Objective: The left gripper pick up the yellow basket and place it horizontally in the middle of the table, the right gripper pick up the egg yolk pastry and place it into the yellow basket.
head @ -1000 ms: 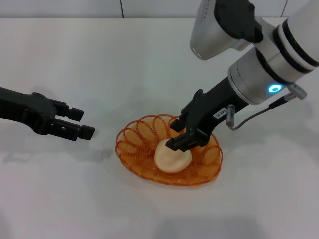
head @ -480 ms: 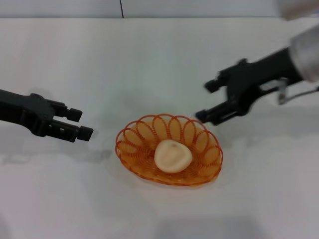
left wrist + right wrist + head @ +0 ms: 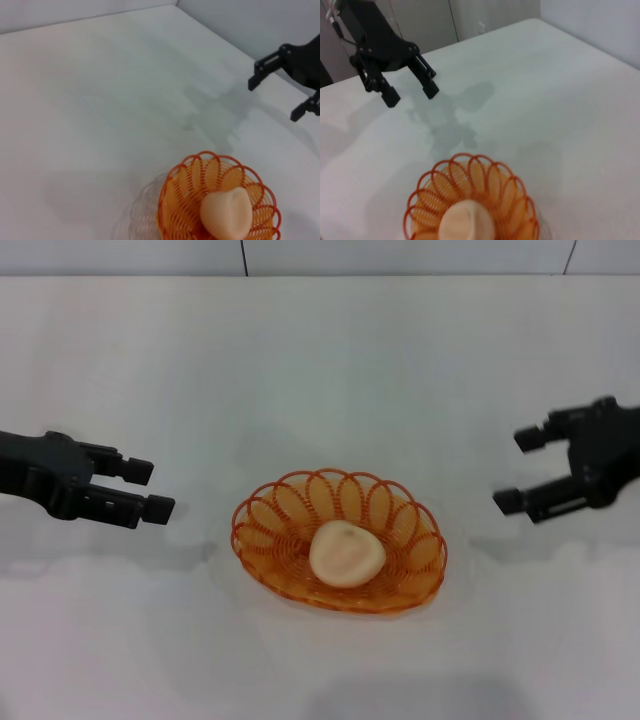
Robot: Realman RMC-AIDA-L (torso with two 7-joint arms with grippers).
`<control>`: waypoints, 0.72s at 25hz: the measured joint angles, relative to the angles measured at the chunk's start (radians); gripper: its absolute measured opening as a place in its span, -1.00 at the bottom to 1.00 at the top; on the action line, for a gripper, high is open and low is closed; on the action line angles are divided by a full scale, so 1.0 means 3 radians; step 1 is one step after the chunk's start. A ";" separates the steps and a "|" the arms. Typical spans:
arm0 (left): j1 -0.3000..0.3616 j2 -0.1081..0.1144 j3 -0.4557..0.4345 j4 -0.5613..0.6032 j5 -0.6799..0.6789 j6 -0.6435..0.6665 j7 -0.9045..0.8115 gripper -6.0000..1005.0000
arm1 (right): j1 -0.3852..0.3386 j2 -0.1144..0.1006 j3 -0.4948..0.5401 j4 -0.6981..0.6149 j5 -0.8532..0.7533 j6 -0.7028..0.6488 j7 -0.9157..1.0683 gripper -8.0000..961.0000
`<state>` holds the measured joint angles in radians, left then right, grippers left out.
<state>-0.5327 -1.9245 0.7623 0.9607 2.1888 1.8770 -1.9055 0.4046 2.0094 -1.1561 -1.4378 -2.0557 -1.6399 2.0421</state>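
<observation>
Head view, with both wrist views. I see the yellow basket, an oval of orange-amber translucent wire with a rim of looped scallops, lying flat near the middle of the table, a plain, matte white surface. Inside it, resting on the wire floor slightly toward the near side, sits the egg yolk pastry: a smooth, pale beige dome with a small dimple on top, much smaller than the basket around it. The left gripper, a black two-fingered claw, hovers to the left of the basket, well apart from it, fingers spread and empty. The right gripper, its matching claw, hovers to the right, likewise well apart, jaws wide and holding nothing. I see neither claw touching basket or pastry.
</observation>
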 joint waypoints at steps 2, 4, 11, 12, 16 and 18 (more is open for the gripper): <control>0.0011 0.0002 0.0000 0.0000 -0.0001 0.0009 0.0013 0.57 | -0.0042 -0.0003 0.0018 0.0033 0.0016 -0.0050 -0.0022 0.81; 0.0017 0.0002 0.0000 0.0000 -0.0007 0.0014 0.0030 0.57 | -0.0067 -0.0002 0.0037 0.0062 0.0020 -0.0106 -0.0042 0.81; 0.0022 0.0005 -0.0005 0.0004 -0.0080 0.0024 0.0073 0.57 | -0.0100 -0.0002 0.0046 0.0059 0.0002 -0.0136 -0.0077 0.79; 0.0022 0.0005 -0.0005 0.0004 -0.0082 0.0025 0.0076 0.57 | -0.0101 -0.0001 0.0046 0.0050 -0.0002 -0.0139 -0.0081 0.79; 0.0022 0.0005 -0.0005 0.0004 -0.0086 0.0026 0.0078 0.57 | -0.0091 -0.0002 0.0049 0.0041 -0.0006 -0.0144 -0.0086 0.79; 0.0022 0.0004 -0.0005 0.0004 -0.0094 0.0027 0.0077 0.57 | -0.0083 -0.0003 0.0049 0.0047 -0.0011 -0.0145 -0.0087 0.79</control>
<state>-0.5261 -1.9233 0.7608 0.9618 2.1606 1.8852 -1.8824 0.3796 2.0086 -1.1413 -1.4238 -2.0590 -1.6835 2.0160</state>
